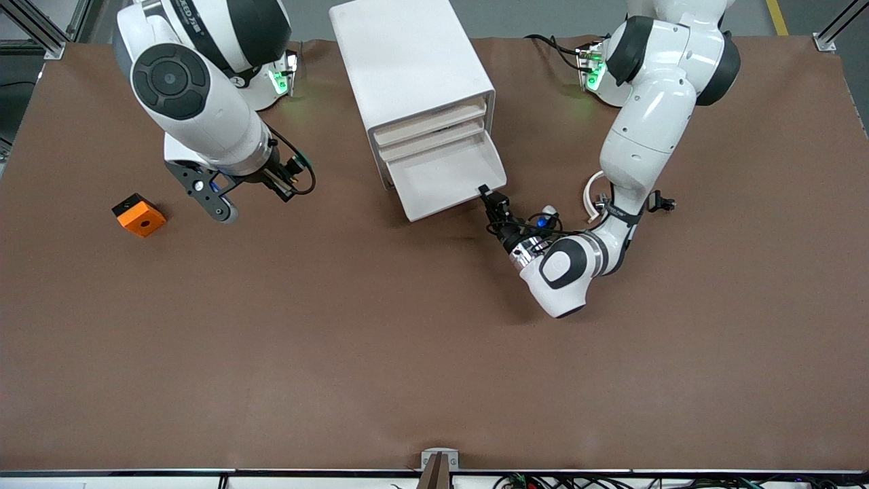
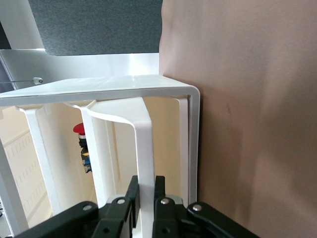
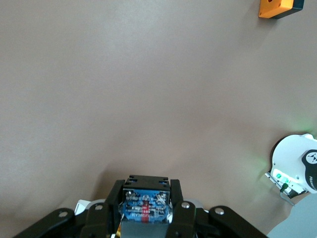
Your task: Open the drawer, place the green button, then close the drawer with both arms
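- Right arm (image 1: 197, 102): glossy white shell, black joint bands, a round black cap with concentric rings at the elbow
- Grey lettering runs across its upper link
- Right gripper (image 1: 218, 204): black bracket, silver screws, black cable looping at three o'clock
- Left arm (image 1: 645, 129): same white-and-black build, white cable curling at its wrist
- Left gripper (image 1: 490, 199): black, chrome collar, tangled black wires, blue connector
- Green lights glow at both bases
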You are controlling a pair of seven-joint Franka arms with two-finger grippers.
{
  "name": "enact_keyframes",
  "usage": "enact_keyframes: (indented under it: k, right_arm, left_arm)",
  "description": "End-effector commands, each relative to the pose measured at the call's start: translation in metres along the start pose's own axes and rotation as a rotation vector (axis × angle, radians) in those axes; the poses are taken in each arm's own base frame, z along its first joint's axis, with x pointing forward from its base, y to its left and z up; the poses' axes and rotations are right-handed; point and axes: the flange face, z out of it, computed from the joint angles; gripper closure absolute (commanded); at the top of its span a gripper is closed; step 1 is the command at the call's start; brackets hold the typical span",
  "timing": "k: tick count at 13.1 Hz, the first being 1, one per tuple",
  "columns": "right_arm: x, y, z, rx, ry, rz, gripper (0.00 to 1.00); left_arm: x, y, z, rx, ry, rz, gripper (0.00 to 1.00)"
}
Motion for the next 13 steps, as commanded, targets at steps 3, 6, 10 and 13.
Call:
enact_keyframes:
  k: [3,6,10,13]
  right_arm:
    - [-0.004,-0.004,0.002,0.003,0.017,0.028,1.00]
    - [-0.005,-0.005,0.001,0.009,0.018,0.028,1.00]
    - [-0.008,-0.013,0.006,0.018,0.027,0.021,1.00]
    - [-0.018,-0.018,0.007,0.023,0.031,0.011,1.00]
  left_arm:
    - [0.024,0.009,-0.031,-0.069,0.027,-0.021,0.91]
    - [0.025,0.009,-0.031,-0.072,0.029,-0.022,0.78]
    - [0.024,0.006,-0.034,-0.071,0.022,-0.015,0.00]
    - [0.023,-0.007,-0.044,-0.075,0.011,0.004,0.00]
